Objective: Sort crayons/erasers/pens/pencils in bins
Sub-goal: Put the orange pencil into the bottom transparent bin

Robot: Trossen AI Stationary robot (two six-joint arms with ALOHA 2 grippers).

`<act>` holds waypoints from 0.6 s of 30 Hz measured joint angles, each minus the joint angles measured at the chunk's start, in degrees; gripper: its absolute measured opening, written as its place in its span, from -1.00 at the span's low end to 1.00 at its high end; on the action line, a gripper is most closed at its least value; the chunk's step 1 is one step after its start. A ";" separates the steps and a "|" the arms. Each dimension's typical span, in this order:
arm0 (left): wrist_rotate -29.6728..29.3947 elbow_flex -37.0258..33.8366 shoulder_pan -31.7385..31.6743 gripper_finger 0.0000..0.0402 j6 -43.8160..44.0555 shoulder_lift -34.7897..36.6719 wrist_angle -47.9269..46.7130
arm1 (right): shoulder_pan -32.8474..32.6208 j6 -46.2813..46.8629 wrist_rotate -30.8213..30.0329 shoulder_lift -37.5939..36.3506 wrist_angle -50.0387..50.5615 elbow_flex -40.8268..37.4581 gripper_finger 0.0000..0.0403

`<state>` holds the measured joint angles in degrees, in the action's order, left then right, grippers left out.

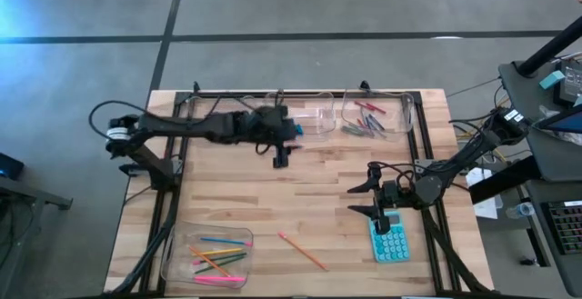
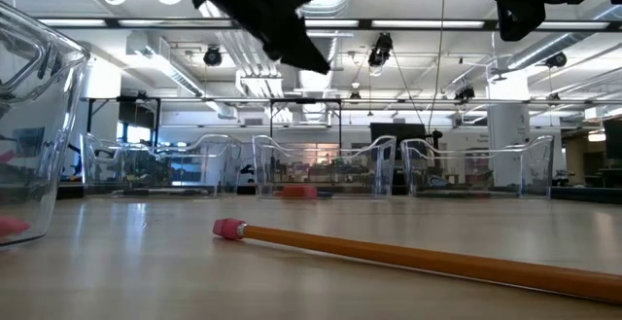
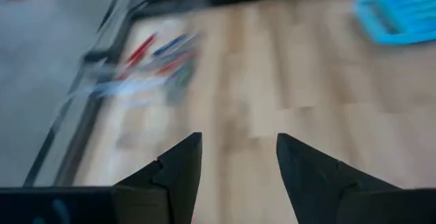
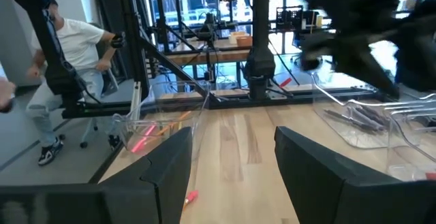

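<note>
1. We see the left gripper [image 1: 282, 158] above the far middle of the wooden table [image 1: 300, 199], just in front of a clear bin [image 1: 314, 122]. In the left wrist view its two dark fingers [image 3: 180, 166] stand apart with only bare wood between them, so they are open and hold nothing.
2. The right gripper [image 1: 368, 199] hangs over the near right part of the table, beside a teal calculator [image 1: 389, 240]. Its fingers [image 4: 170, 163] are spread in the right wrist view, and nothing is between them.
3. The surface is light wooden planks with a dark frame around.
4. In the far right bin [image 1: 377, 117] lie dark pens and some red sticks.
5. The near left bin [image 1: 209, 255] holds coloured pencils [image 1: 218, 258]: pink, green, orange and blue.
6. One orange pencil [image 1: 302, 250] with a pink eraser tip lies loose on the table, between the near left bin and the calculator.
7. Behind the table the room has ceiling lights, desks and a seated person [image 4: 65, 67] in a white shirt.
</note>
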<state>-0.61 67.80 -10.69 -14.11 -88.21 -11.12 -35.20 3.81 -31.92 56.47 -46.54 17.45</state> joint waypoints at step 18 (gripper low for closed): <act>0.01 -1.85 28.10 -0.13 1.76 -1.72 -2.46 | -0.02 0.28 -1.20 -0.02 0.04 0.02 -0.01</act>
<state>-0.60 65.95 17.41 -12.35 -89.93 -13.58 -35.22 4.10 -33.12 56.45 -46.50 17.47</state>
